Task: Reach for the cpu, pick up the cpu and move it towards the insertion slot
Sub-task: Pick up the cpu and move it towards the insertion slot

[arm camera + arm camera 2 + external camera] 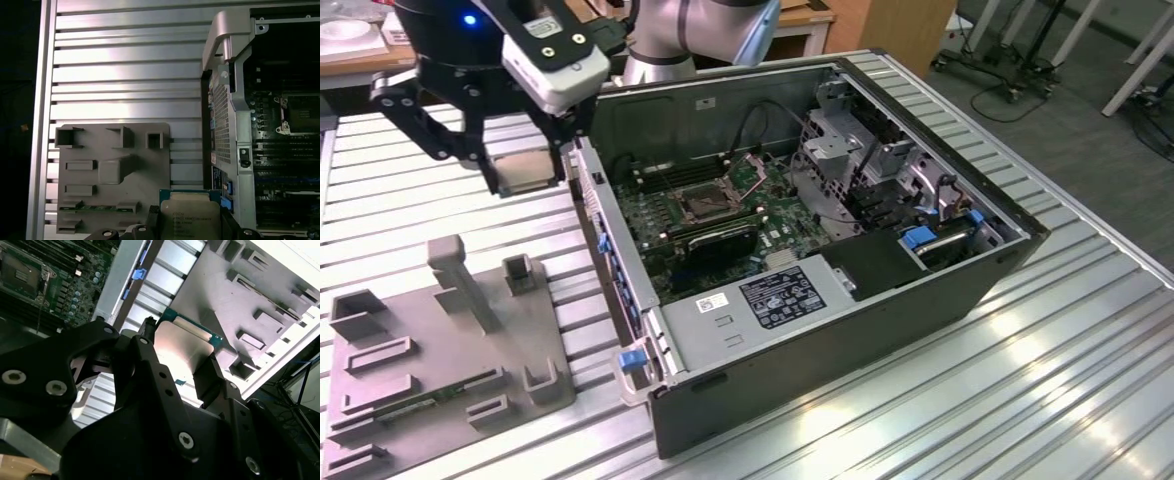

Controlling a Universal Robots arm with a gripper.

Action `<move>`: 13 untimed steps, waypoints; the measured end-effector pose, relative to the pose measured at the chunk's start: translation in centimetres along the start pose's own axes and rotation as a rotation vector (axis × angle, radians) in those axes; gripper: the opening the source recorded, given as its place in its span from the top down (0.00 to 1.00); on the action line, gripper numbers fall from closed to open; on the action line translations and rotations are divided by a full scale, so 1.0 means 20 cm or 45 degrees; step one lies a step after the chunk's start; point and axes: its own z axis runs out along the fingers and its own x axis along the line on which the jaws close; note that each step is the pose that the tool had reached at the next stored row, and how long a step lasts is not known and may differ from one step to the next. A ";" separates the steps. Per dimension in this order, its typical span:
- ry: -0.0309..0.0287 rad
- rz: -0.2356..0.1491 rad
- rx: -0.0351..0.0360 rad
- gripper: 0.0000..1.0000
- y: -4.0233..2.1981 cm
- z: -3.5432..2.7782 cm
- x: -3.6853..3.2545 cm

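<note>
Our gripper is clamping the cpu by its edges, the insertion slot lying off to the side in the open case; we judge it could slip sideways.

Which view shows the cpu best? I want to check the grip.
The second wrist view: the cpu shows broadly, its metal top clamped between the gripper fingers. The first wrist view shows its printed top at the frame's edge. The exterior view shows it small, partly hidden.
</note>
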 end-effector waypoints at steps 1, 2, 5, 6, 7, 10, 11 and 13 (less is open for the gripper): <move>-0.0001 0.001 0.0001 0.45 0.001 0.000 -0.014; -0.0001 0.001 0.0002 0.45 0.001 0.000 -0.026; -0.0002 0.002 0.0002 0.45 0.003 0.001 -0.066; -0.0002 0.003 0.0002 0.45 0.004 0.001 -0.079; -0.0002 0.003 0.0002 0.45 0.004 0.001 -0.094; -0.0003 0.004 0.0002 0.45 0.006 0.002 -0.133; -0.0003 0.005 0.0003 0.45 0.007 0.002 -0.145; -0.0004 0.005 0.0001 0.45 0.009 0.002 -0.168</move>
